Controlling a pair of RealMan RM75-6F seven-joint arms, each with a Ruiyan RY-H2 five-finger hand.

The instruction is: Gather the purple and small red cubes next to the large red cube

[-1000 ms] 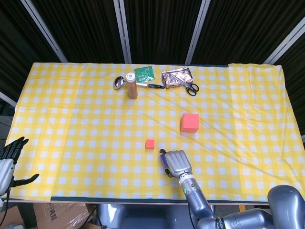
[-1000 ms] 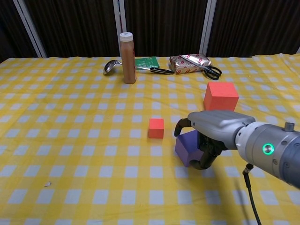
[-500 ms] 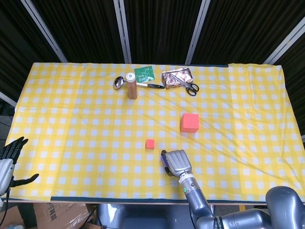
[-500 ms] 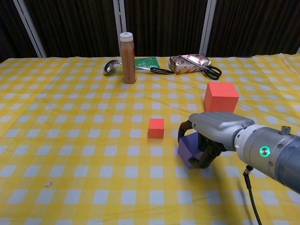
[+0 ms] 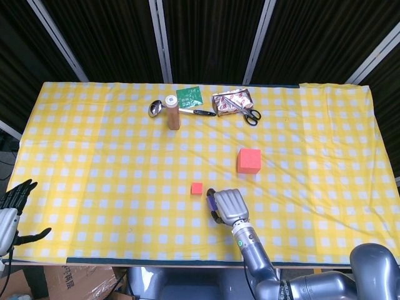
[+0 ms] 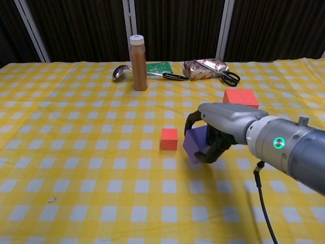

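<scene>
My right robot hand [image 6: 216,133] pinches the small purple cube [image 6: 195,144], mid-frame, lifted. The little red cube [image 6: 169,139] waits beside it. The big red cube [image 6: 240,97] sits behind. Nothing gathered yet.

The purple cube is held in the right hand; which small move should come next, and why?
Probably carry the purple cube toward the large red cube: the right hand grips it with fingers curled around, and the two cubes are apart.
</scene>
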